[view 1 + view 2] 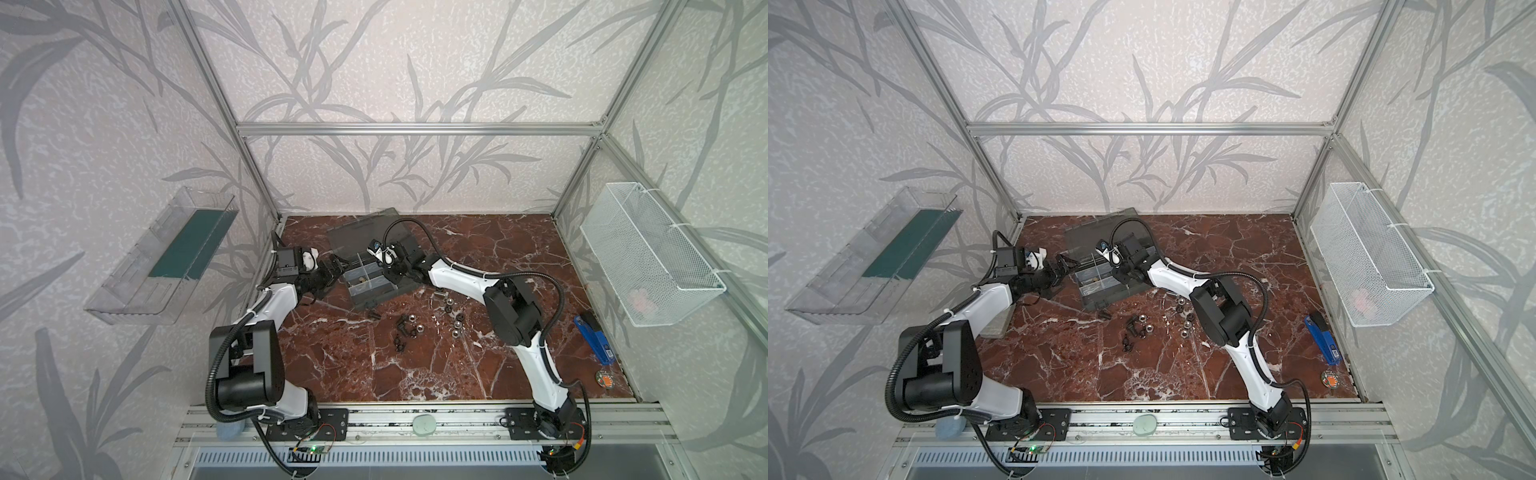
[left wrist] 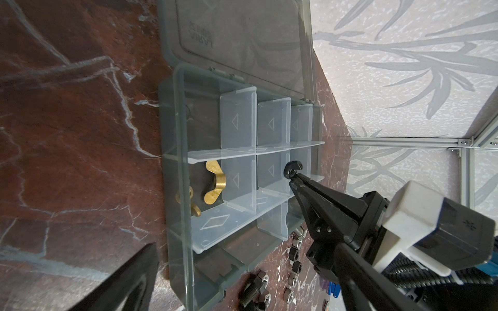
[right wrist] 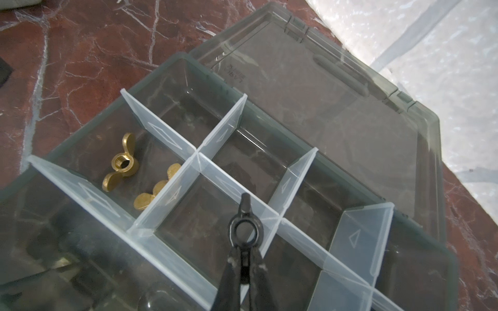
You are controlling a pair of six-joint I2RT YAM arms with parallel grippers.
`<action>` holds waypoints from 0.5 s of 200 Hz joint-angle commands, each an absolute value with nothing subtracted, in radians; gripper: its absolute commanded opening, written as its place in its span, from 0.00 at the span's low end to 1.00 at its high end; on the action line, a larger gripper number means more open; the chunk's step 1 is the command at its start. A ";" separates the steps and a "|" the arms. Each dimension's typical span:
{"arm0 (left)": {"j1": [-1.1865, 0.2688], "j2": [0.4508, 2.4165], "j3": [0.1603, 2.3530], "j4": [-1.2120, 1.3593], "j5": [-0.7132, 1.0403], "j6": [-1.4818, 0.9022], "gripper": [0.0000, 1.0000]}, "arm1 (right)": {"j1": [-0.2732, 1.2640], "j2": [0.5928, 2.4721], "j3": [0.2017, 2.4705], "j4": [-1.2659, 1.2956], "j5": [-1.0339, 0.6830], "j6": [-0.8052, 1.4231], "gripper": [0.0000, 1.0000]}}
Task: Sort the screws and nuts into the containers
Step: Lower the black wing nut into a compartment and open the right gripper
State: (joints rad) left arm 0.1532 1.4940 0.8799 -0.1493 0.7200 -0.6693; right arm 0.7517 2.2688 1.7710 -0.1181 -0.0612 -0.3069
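Right wrist: right jaws pinch black nut (image 3: 245, 206) over containers (image 3: 172, 188); brass nuts (image 3: 120, 163) in one; left jaws spread.

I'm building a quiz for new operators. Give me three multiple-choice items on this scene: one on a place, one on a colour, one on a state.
1. Where do the brass wing nuts lie?
A) on the table
B) in one cell of the case
C) in the wire basket

2. What colour is the nut in the right gripper?
A) silver
B) brass
C) black

3. How is the lid?
A) open
B) shut
C) taken off and lying apart

Key:
1 B: both brass wing nuts sit together between the same dividers.
2 C: the nut pinched at the fingertips is black all over.
3 A: the lid is swung back on its hinges and the cells lie uncovered.
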 commanded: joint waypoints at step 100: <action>0.158 1.488 0.867 -0.139 0.740 -0.662 1.00 | 0.762 2.280 1.784 -0.135 -0.091 -0.288 0.19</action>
State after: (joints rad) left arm 0.1532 1.4940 0.8799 -0.1486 0.7277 -0.6693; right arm 0.7544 2.2707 1.7710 -0.1184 -0.0647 -0.2996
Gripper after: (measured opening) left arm 0.995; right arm 0.158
